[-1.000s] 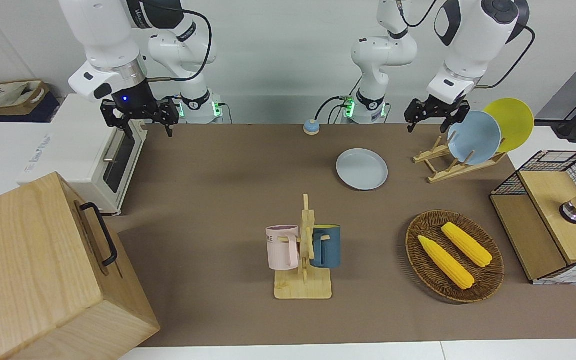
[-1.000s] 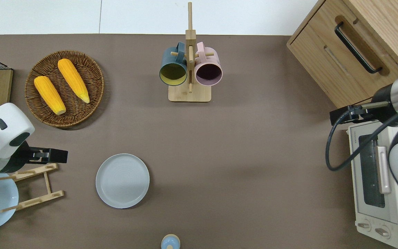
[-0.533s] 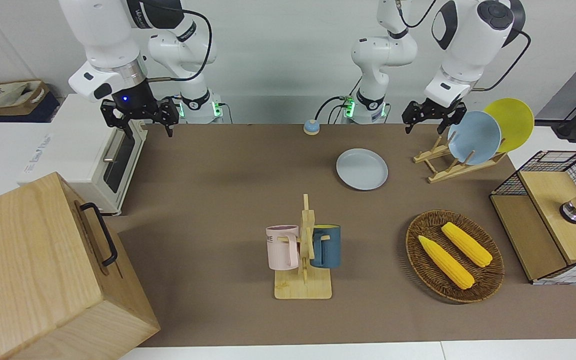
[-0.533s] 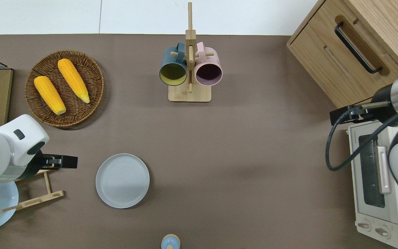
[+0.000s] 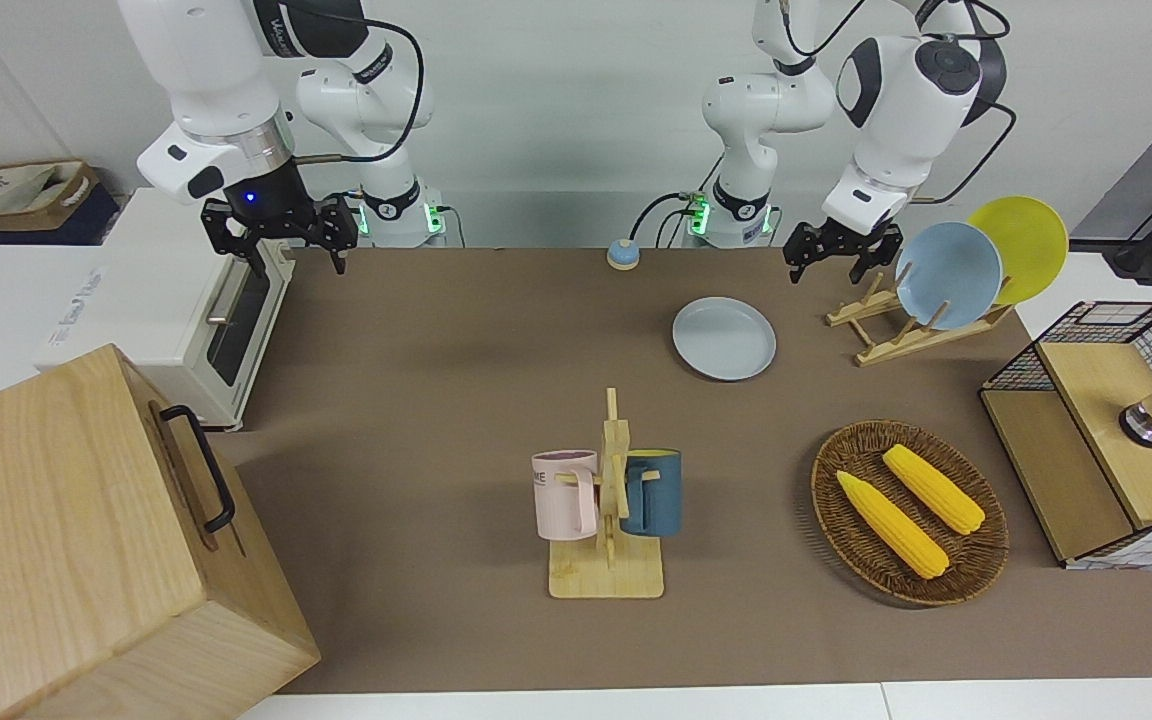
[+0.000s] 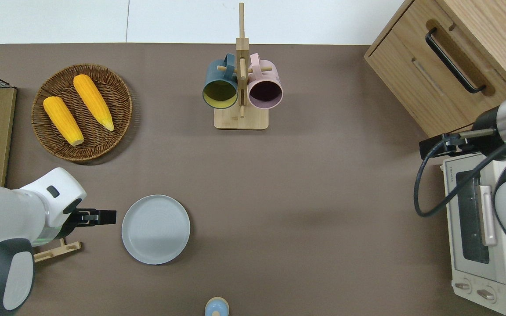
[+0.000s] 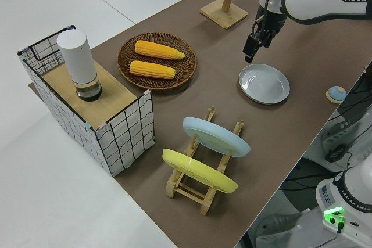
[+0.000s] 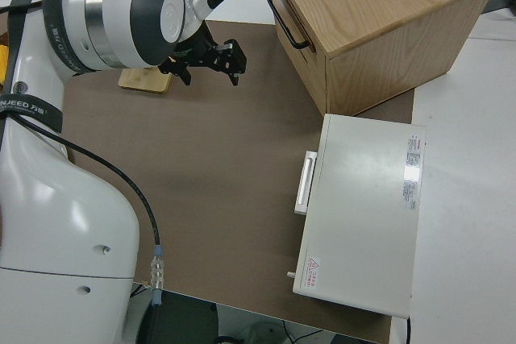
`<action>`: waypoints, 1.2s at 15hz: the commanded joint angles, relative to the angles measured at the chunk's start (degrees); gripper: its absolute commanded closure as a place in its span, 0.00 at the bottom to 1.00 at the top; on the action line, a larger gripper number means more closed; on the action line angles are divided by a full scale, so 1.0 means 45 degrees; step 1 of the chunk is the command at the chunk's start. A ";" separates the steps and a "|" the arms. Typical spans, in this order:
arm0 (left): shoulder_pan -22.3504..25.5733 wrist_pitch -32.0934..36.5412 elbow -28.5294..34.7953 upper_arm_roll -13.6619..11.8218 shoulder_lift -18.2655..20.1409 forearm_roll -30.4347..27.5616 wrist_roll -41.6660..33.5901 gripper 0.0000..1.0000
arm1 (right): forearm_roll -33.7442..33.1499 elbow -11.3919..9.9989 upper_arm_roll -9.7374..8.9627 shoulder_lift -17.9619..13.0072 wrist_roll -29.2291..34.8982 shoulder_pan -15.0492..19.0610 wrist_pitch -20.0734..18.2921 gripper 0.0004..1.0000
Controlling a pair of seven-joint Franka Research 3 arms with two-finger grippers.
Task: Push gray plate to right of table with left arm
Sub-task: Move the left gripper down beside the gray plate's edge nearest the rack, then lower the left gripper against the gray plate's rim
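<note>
Brown matte table (image 6: pixel 305 184) carries the round pale gray-blue plate (image 6: pixel 155 229) flat near the left arm's end. Black two-finger left gripper (image 6: pixel 102 217), fingers apart, hangs just beside its rim; approach step, next lower and push across.

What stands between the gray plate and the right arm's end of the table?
Nothing visible. From the gray plate toward the right arm's end, the table lies bare up to the toaster oven. The left gripper hangs just beside the plate's opposite rim.
</note>
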State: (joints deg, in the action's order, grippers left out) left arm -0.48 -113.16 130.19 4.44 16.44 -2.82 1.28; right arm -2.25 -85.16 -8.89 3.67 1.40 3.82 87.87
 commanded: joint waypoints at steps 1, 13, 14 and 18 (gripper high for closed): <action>-0.0108 -0.1061 0.1281 -0.0030 0.0663 -0.0214 0.0164 0.00 | 0.0089 0.0017 0.0003 -0.0074 0.0060 0.0010 -0.0132 0.02; -0.0283 -0.4204 0.3662 0.0048 0.0507 -0.0234 0.0612 0.00 | 0.0089 0.0017 0.0003 -0.0074 0.0060 0.0010 -0.0132 0.02; -0.0458 -0.4537 0.3859 0.0048 0.0448 -0.0234 0.0691 0.00 | 0.0089 0.0017 0.0003 -0.0074 0.0041 0.0010 -0.0132 0.02; -0.0557 -0.5260 0.4231 0.0048 0.0059 -0.0214 0.0711 0.00 | 0.0089 0.0017 0.0003 -0.0074 0.0040 0.0010 -0.0132 0.02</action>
State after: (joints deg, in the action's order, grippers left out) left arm -1.90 -133.29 146.94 5.04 17.11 -3.29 3.55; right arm -2.25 -85.16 -8.89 3.67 1.40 3.82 87.87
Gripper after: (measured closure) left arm 0.004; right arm 0.013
